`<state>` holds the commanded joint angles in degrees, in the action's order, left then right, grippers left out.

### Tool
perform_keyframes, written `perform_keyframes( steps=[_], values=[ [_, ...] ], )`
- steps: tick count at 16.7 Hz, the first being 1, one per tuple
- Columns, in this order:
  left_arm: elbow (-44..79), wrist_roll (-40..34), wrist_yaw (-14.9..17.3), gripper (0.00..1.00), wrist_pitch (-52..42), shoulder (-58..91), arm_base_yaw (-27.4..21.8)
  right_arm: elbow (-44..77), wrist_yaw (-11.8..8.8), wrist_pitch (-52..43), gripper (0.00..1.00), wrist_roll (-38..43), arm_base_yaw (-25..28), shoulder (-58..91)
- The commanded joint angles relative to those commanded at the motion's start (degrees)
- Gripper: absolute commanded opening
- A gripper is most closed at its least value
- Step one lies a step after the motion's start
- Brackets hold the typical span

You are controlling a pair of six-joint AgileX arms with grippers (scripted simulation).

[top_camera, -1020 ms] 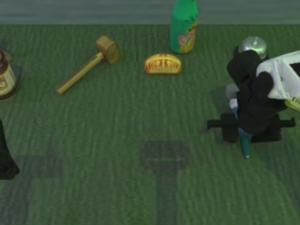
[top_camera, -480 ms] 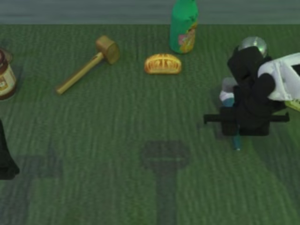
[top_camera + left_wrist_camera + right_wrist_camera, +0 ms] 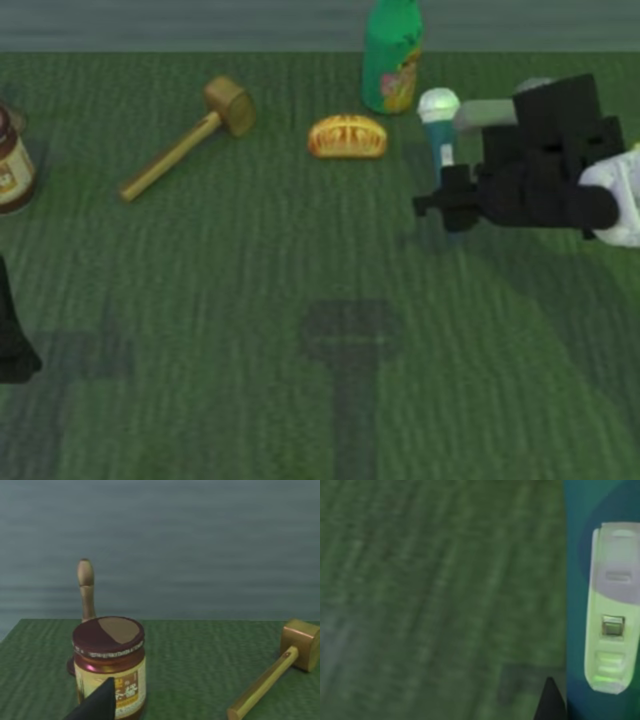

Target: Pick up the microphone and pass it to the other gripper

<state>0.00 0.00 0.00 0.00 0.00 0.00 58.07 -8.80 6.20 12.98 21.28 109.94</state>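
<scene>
The microphone (image 3: pixel 440 130) hangs above the table at the right rear, white head toward the far edge and teal handle running down into my right gripper (image 3: pixel 447 202), which is shut on the handle. Its black body and white arm stretch off to the right. In the right wrist view the teal handle (image 3: pixel 577 580) with its white switch mark (image 3: pixel 612 625) fills the side, beside one dark fingertip (image 3: pixel 550 702). The other gripper, my left gripper (image 3: pixel 12 340), stays parked at the table's left edge, far from the microphone.
A green bottle (image 3: pixel 392 55) stands at the back just left of the microphone. A bread roll (image 3: pixel 347 137) and a wooden mallet (image 3: pixel 185 135) lie mid-back. A brown-lidded jar (image 3: pixel 12 165) stands at the far left, also close in the left wrist view, jar (image 3: pixel 110 665).
My right gripper has risen off the table with the microphone and moved left and toward the back. The left arm has not moved.
</scene>
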Motion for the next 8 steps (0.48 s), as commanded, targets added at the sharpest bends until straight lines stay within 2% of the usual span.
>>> perform_keyframes(
  steps=[5, 8],
  values=[
    [0.00, 0.00, 0.00, 1.00, 0.00, 0.00, 0.00, -7.33, -7.63, 25.68, 0.00, -6.10, -0.07, -5.86],
    [0.00, 0.00, 0.00, 1.00, 0.00, 0.00, 0.00, -10.80, -11.39, 37.66, 0.00, -9.35, -0.24, -10.08]
  ],
)
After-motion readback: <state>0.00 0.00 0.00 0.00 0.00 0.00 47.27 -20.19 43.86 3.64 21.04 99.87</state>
